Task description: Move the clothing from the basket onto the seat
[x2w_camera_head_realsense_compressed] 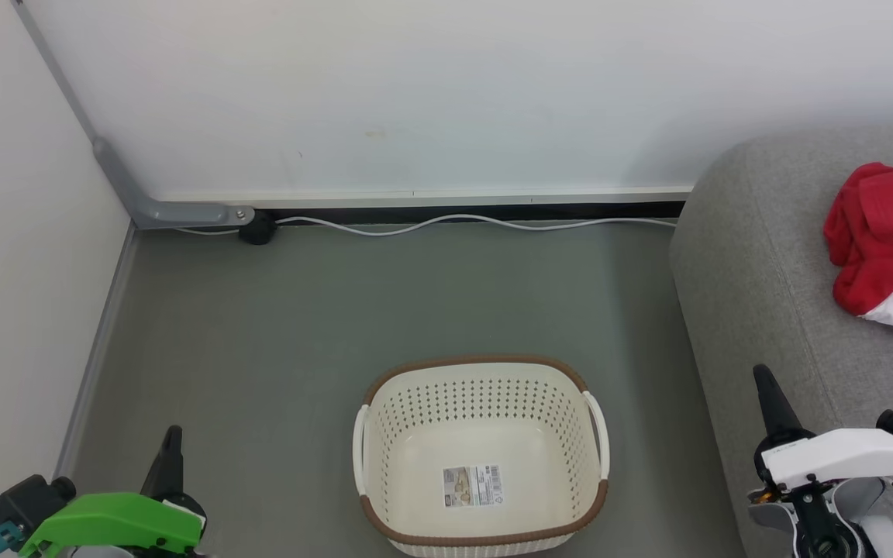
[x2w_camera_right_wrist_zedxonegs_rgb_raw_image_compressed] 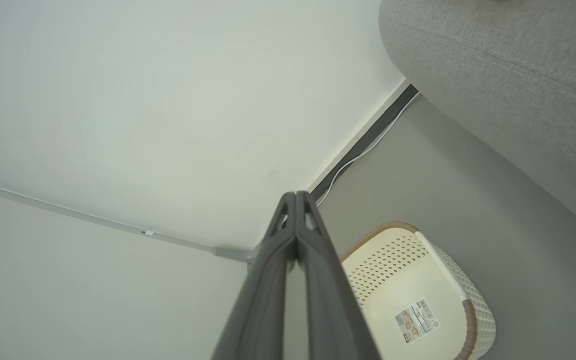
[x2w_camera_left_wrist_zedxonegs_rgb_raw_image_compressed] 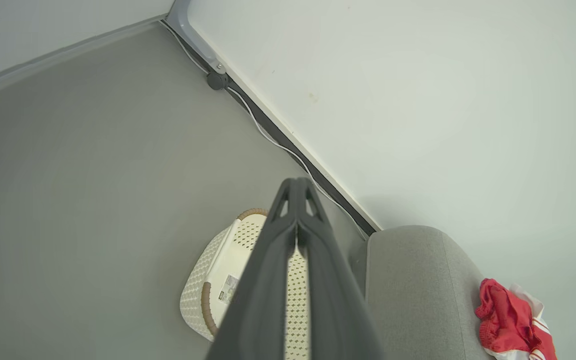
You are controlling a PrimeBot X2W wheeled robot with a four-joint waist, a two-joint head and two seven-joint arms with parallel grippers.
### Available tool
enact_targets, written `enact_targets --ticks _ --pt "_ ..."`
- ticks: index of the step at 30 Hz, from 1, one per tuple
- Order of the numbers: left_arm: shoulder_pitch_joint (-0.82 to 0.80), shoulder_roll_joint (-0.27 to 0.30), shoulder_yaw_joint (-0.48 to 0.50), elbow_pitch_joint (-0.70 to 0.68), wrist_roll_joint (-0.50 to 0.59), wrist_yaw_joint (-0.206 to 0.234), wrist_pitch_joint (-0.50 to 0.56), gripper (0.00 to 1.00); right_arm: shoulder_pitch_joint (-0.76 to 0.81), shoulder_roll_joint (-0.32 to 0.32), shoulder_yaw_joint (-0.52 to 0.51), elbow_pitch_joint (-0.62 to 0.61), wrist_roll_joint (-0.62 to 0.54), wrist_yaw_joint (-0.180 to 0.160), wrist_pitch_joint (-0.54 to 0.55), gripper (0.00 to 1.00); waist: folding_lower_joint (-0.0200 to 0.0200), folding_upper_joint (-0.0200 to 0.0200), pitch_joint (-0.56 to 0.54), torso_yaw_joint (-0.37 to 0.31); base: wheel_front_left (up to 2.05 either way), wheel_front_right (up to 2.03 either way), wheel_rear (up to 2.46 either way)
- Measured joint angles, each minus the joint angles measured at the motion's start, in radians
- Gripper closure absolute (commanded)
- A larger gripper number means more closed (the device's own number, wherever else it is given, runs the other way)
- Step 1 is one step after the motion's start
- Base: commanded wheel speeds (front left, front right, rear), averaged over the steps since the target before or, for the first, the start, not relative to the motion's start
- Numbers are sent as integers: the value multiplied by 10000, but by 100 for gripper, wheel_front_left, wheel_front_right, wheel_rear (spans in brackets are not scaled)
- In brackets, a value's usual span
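Left hand point(x2w_camera_head_realsense_compressed: 174, 434), right hand point(x2w_camera_head_realsense_compressed: 762, 376) closed, basket point(x2w_camera_head_realsense_compressed: 481, 361) between — clothing point(x2w_camera_head_realsense_compressed: 877, 236) on seat point(x2w_camera_head_realsense_compressed: 756, 263)

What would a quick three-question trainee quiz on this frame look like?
1. True or false: the basket lies tipped on its side.
2. Where is the red clothing? A: on the floor. B: on the seat. C: in the basket.
3. Fill in: on the left gripper and the right gripper, the jaws are both ____.
Key: 1 false, it stands upright; 2 B; 3 shut.
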Motion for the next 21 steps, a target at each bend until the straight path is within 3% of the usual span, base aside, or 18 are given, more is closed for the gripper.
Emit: enact_targets --ticks 21 --pt "-390 -305 738 171 -2401 -520 656 100 -499 69 -731 222 2675 485 616 100 0 0 68 -252 0 0 0"
